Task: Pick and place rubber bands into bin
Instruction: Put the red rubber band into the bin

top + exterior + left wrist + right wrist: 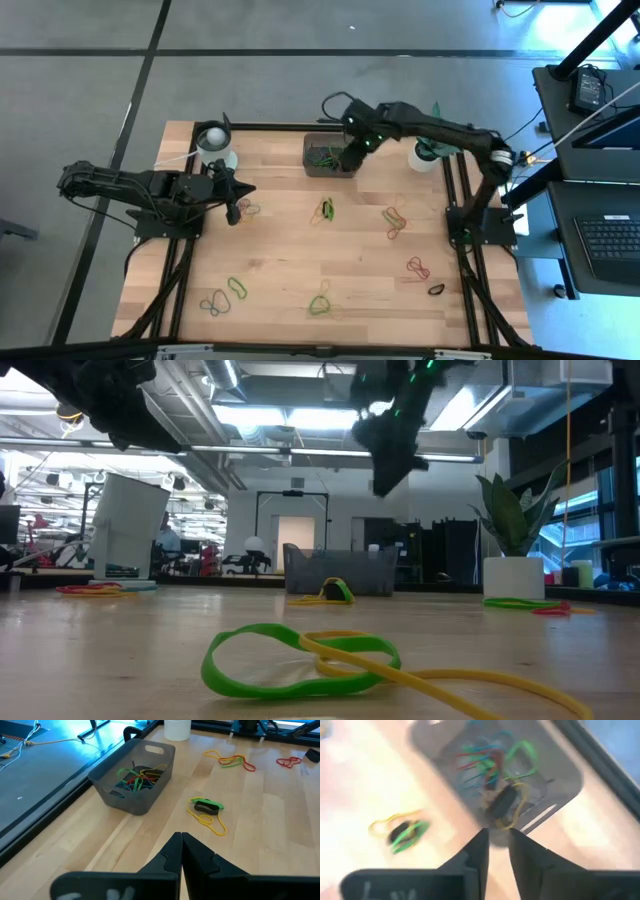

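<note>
Overhead, the right hand (pixel 352 158) hangs over the bin (pixel 313 166), which stands at the table's (pixel 290 260) far edge between a white cup (pixel 216 145) and a white pot (pixel 424 157); the left hand (pixel 232 207) waits over the table's left side, well apart from the bin. Only this view shows how the loose bands (pixel 323 211) are scattered: 1 cluster just in front of the bin, others toward the right side and along the near edge. The right wrist view looks down into the bin (pixel 560 785), where red, blue, green and yellow bands (pixel 492 767) lie in a heap directly past the right hand's (pixel 498 840) fingers (pixel 479 852), which stand slightly parted with nothing between them. The left wrist view shows the left hand (pixel 181 840) closed tight and empty, the bin (pixel 125 795) off ahead of it and a green and yellow band (pixel 206 810) on the table nearer by. The low view adds height: the right hand (pixel 388 455) is well above the bin (pixel 340 572), not touching it, and a green and yellow band (pixel 300 660) lies close to the camera.
</note>
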